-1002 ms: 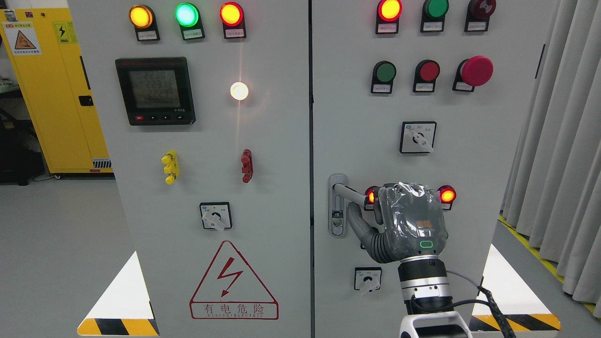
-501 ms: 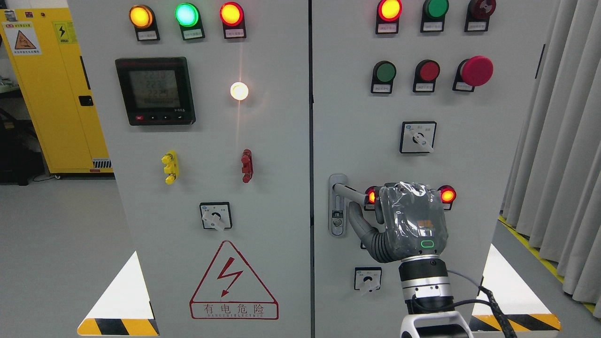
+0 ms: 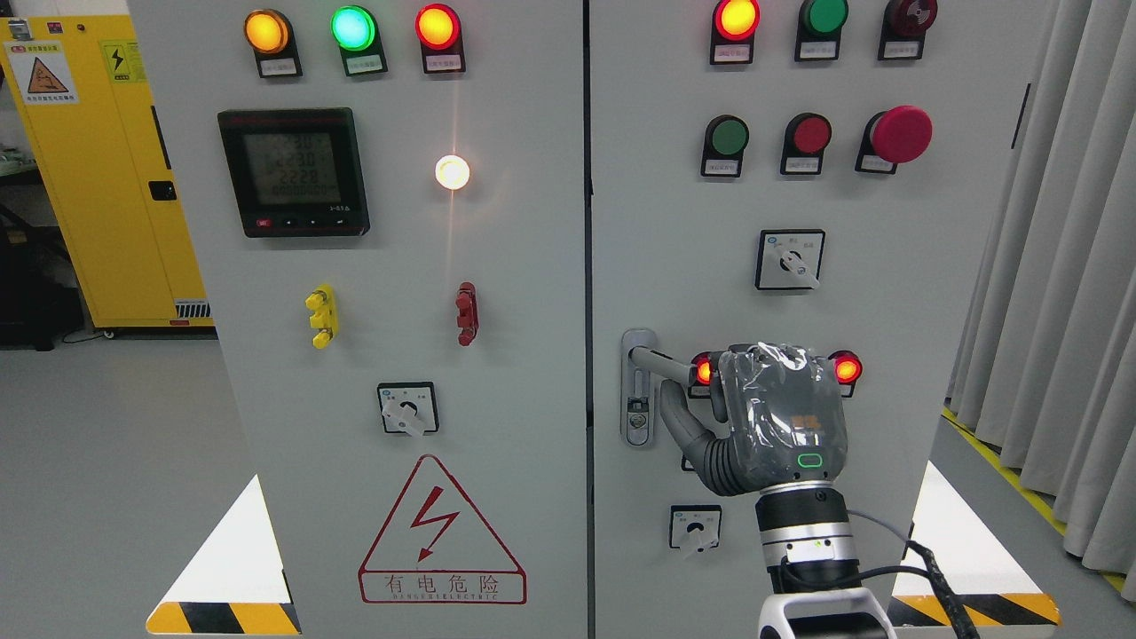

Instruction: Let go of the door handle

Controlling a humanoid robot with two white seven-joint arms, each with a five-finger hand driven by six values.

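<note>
On the right cabinet door (image 3: 887, 293) a grey lever door handle (image 3: 658, 360) sticks out to the right from its lock plate (image 3: 636, 390). My right hand (image 3: 714, 390), wrapped in clear plastic film, comes up from the bottom edge and stops just right of the lever's free end. Its curled fingers stay shut beside the handle, and the thumb (image 3: 679, 422) hooks under the lever. The back of the hand hides the fingertips but not the lever's tip. My left arm does not show.
Beside the hand glow two red lamps (image 3: 847, 367), and a rotary switch (image 3: 695, 527) sits just below it, another (image 3: 790, 259) above. A red mushroom button (image 3: 900, 134) juts out at the upper right. Grey curtains (image 3: 1056, 293) hang right; a yellow cabinet (image 3: 98, 169) stands left.
My right hand and wrist have barely moved. The thumb sits in the same place under the handle. The meter's digits have changed.
</note>
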